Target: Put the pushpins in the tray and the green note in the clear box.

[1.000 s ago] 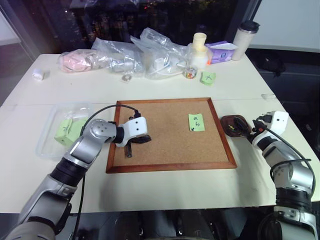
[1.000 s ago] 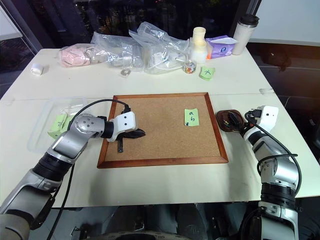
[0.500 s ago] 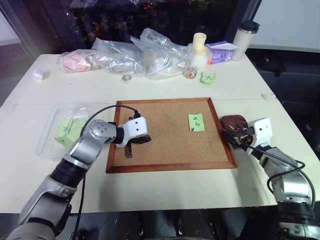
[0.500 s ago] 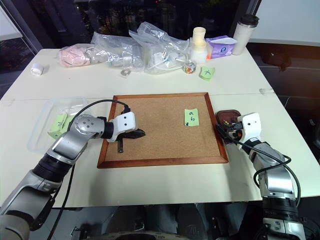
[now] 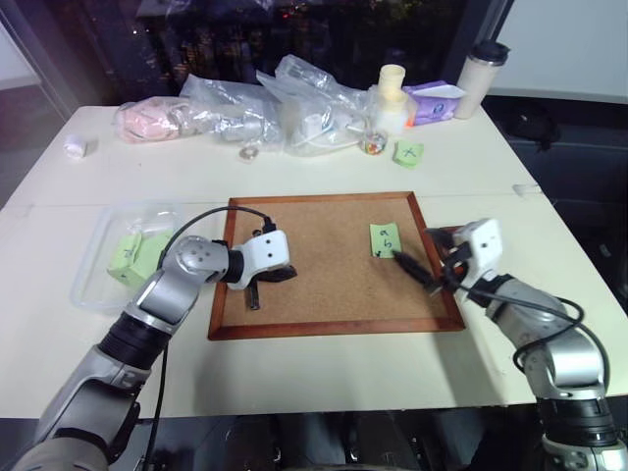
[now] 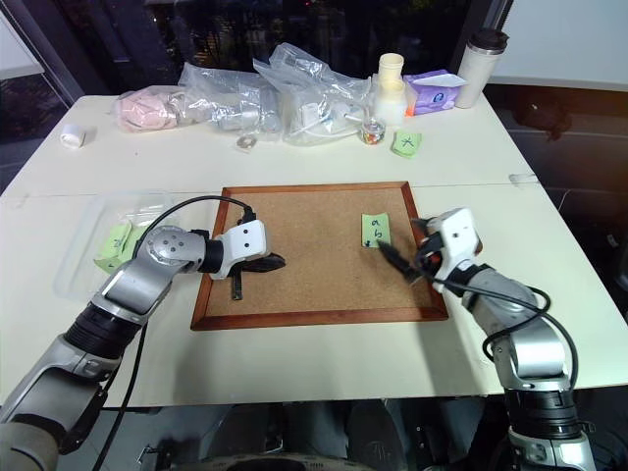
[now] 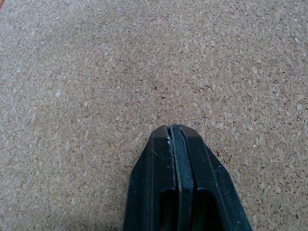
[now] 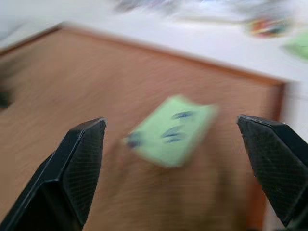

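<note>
Right hand (image 8: 178,168) wide open, empty, near green note (image 8: 172,130); left hand (image 7: 179,139) shut, empty

One corkboard (image 5: 334,263), one tray (image 5: 444,238), one clear box (image 5: 93,267).

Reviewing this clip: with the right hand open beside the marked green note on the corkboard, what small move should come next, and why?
Probably ease the right hand a little further toward the green note and lower it onto the pin at the note's lower corner. The hand is open and aimed at the note on the corkboard but not yet touching it. The left hand is shut over bare cork.
</note>
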{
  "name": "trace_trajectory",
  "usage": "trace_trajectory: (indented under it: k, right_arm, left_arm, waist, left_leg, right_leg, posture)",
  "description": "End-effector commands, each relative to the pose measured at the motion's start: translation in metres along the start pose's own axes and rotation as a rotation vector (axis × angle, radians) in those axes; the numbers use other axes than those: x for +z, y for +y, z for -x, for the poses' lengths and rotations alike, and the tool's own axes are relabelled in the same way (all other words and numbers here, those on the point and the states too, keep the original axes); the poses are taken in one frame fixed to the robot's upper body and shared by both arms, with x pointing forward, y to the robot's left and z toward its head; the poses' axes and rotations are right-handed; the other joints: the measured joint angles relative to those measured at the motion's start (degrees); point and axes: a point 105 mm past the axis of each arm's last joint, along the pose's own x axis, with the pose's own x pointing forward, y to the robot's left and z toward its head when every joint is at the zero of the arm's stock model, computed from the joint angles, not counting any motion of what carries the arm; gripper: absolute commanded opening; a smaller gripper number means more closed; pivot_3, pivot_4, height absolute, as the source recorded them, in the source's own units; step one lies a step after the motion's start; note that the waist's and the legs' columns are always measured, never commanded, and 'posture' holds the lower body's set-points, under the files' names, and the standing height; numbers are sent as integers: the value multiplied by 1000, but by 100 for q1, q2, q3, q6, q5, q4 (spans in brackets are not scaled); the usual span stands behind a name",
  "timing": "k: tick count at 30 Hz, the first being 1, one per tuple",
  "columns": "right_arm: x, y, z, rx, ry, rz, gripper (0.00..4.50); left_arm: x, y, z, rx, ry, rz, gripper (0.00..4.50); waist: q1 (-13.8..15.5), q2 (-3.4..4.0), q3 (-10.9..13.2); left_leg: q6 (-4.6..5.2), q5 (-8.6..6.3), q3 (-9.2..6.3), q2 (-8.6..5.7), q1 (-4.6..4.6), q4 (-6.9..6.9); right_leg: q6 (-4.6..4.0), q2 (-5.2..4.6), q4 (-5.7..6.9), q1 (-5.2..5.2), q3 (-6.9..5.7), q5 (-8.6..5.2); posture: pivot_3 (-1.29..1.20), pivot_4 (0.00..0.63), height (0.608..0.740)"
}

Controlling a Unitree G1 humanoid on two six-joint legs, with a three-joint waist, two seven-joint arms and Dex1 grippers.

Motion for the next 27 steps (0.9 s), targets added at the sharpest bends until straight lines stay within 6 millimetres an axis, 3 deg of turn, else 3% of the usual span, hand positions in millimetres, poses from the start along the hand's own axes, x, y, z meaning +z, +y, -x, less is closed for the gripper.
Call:
trace_trajectory:
  k: [1,4,12,15,22,27]
  right_arm:
    - [14,8,-11,38,-42,45,4454]
    - [4,5,-22,26,-33,20,4454]
    - [-15,-5,-28,5,-12,-32,4454]
    - [-23,-5,-30,9,3,-37,3672]
    - [-34,3,-35,54,52,29,181]
    - [-38,6,-36,77,75,28,76]
  left_arm:
    - [-31,-18,-9,-72,108,70,0]
    - [-31,-17,-9,-68,107,70,0]
    - [-32,-18,-7,-64,111,76,0]
    - [-32,-18,-7,-62,110,76,0]
    - [-34,-17,-6,-58,115,77,0]
    - [-33,-15,-5,-52,114,77,0]
  waist:
    - [-2,-1,-1]
    - [10,-3,-2]
    - [6,-4,-2]
    - [5,-4,-2]
    - [-1,-4,-3]
    - [-5,-7,-8]
  left_leg:
    - [0,0,0,0,0,0]
    - [-1,1,0,0,-1,1]
    - [-6,4,1,0,-2,1]
    - [-6,4,1,0,-1,2]
    - [-7,4,1,0,0,2]
    - [-7,4,1,0,2,2]
  right_leg:
    - [0,0,0,0,0,0]
    - [0,1,0,0,-1,0]
    - [2,1,-2,0,-1,1]
    - [2,1,-2,0,-1,1]
    - [2,1,-2,1,-1,1]
    - [2,2,-1,2,-1,1]
  posture:
    - [0,150,734]
    - [0,150,734]
    - [0,150,734]
    - [0,150,734]
    - [0,150,734]
    - [0,150,734]
